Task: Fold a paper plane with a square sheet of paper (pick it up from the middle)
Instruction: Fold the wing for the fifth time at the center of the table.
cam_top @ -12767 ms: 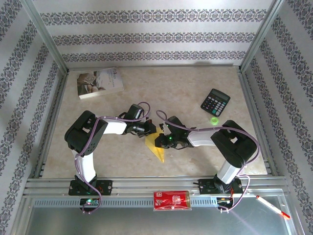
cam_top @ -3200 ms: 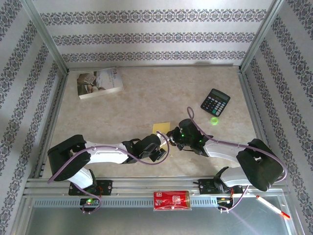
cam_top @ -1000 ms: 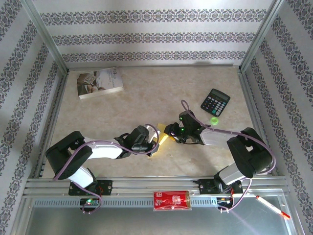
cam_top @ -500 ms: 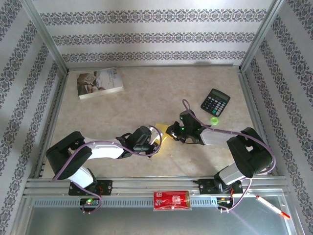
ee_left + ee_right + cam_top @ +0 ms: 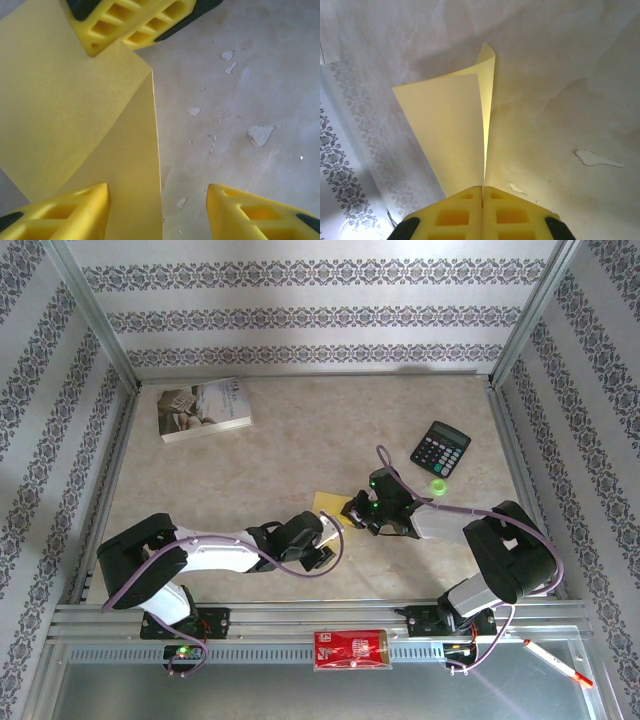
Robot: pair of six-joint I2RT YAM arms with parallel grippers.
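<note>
paper (image 5: 445, 125) edge apparently inside right gripper (image 5: 483, 190)

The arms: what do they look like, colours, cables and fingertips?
Both the left arm and right arm have white links, bulky black joints and loose purple cables. A green light glows near the right wrist. The left pincer and right pincer have yellow fingers with rectangular cut-outs, black behind.

Yellow folded paper (image 5: 326, 505) lies with one flap raised
</note>
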